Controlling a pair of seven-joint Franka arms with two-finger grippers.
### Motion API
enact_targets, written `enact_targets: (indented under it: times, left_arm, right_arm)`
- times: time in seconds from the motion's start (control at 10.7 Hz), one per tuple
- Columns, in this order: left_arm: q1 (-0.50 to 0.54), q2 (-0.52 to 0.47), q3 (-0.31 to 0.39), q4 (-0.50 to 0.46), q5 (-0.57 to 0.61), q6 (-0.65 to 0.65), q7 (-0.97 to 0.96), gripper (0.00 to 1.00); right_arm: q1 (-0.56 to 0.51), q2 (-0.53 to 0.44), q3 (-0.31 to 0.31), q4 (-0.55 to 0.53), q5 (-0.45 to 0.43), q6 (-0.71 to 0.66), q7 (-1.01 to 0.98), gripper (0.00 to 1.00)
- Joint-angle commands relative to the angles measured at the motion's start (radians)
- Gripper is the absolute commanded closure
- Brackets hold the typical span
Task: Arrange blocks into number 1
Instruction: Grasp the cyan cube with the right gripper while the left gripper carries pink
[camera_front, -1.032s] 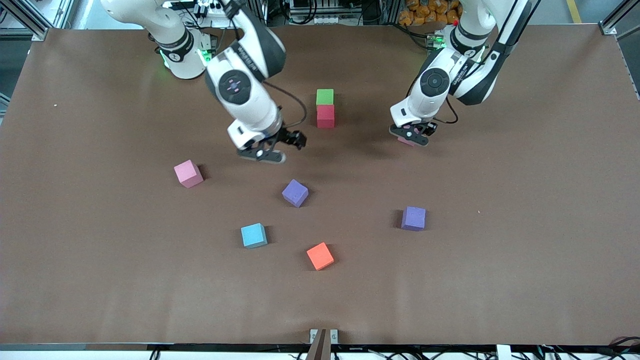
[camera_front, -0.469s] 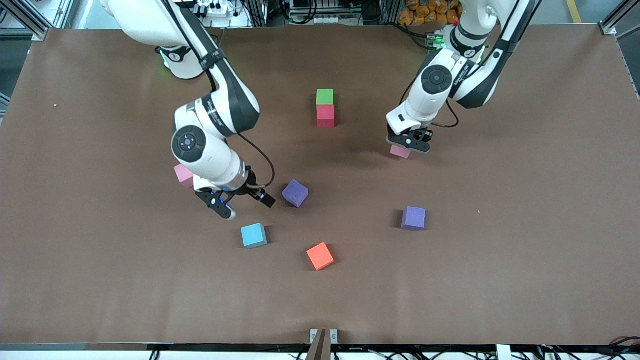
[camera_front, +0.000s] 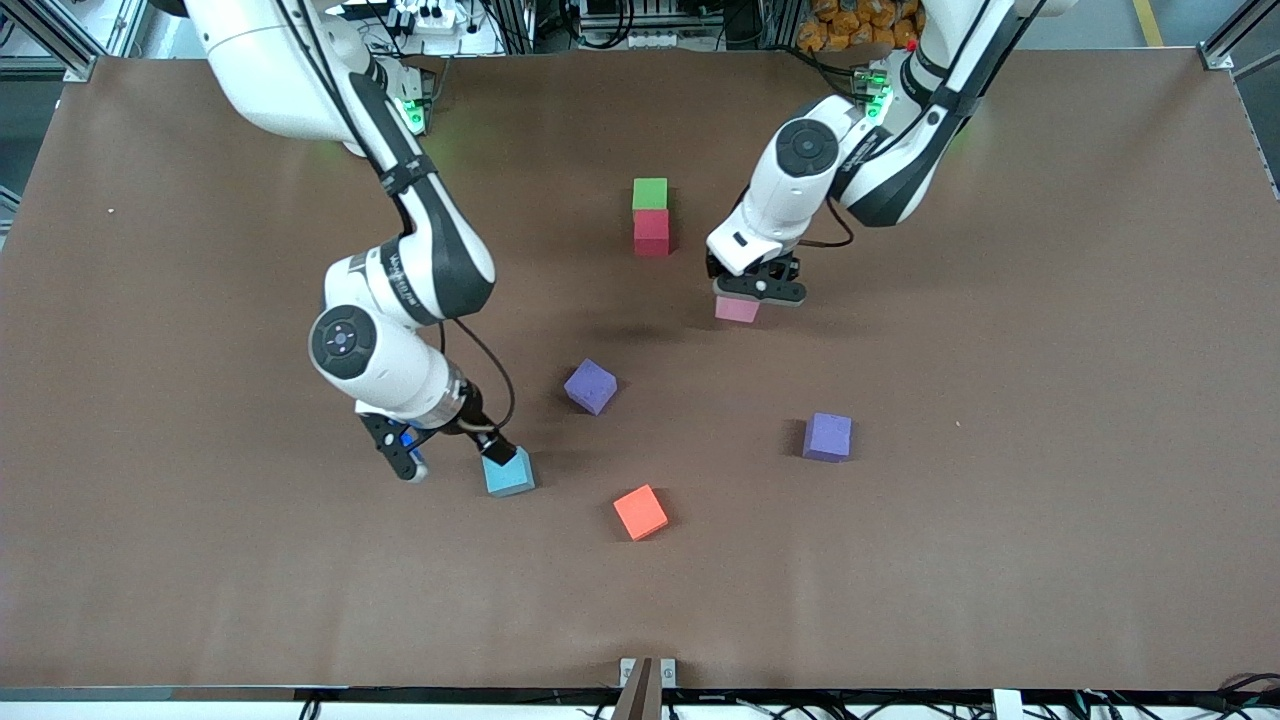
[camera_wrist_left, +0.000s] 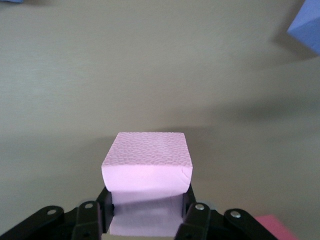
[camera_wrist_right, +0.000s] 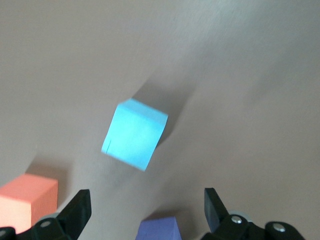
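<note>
My left gripper (camera_front: 750, 293) is shut on a pink block (camera_front: 737, 309), held well above the table close to the red block (camera_front: 651, 232). In the left wrist view the pink block (camera_wrist_left: 147, 162) fills the gap between the fingers (camera_wrist_left: 192, 212). A green block (camera_front: 650, 193) touches the red one on the robots' side. My right gripper (camera_front: 452, 456) is open, well above the table near the light blue block (camera_front: 508, 472). The right wrist view shows that block (camera_wrist_right: 135, 141) ahead of the open gripper (camera_wrist_right: 145, 200). The second pink block is hidden by the right arm.
Two purple blocks (camera_front: 590, 386) (camera_front: 828, 436) and an orange block (camera_front: 640, 512) lie loose on the brown table (camera_front: 1000, 500), in the part nearer the camera. In the right wrist view the orange block (camera_wrist_right: 27, 200) and a purple block (camera_wrist_right: 157, 229) show near the fingers.
My right arm swung from beside the red block toward the light blue block, covering the loose pink block. My left gripper carried its pink block toward the red and green pair.
</note>
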Motion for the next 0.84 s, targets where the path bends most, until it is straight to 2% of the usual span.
enact_targets:
  times: [0.0, 0.19, 0.47, 0.75]
  left_arm:
    - [-0.143, 0.123, 0.116, 0.176, -0.018, -0.066, -0.09, 0.99]
    - [-0.244, 0.173, 0.185, 0.252, -0.057, -0.104, -0.131, 0.99]
    - [-0.393, 0.2, 0.283, 0.295, -0.186, -0.13, -0.148, 0.98]
    - [-0.435, 0.237, 0.28, 0.287, -0.191, -0.13, -0.153, 0.96]
  right_arm:
    - [-0.031, 0.079, 0.009, 0.092, 0.002, -0.008, 0.017, 0.0]
    - [-0.034, 0.135, -0.004, 0.141, 0.013, -0.007, 0.013, 0.0]
    - [-0.02, 0.243, -0.036, 0.26, 0.053, -0.005, 0.015, 0.0]
    - [-0.005, 0.274, -0.059, 0.268, 0.143, 0.013, 0.015, 0.0]
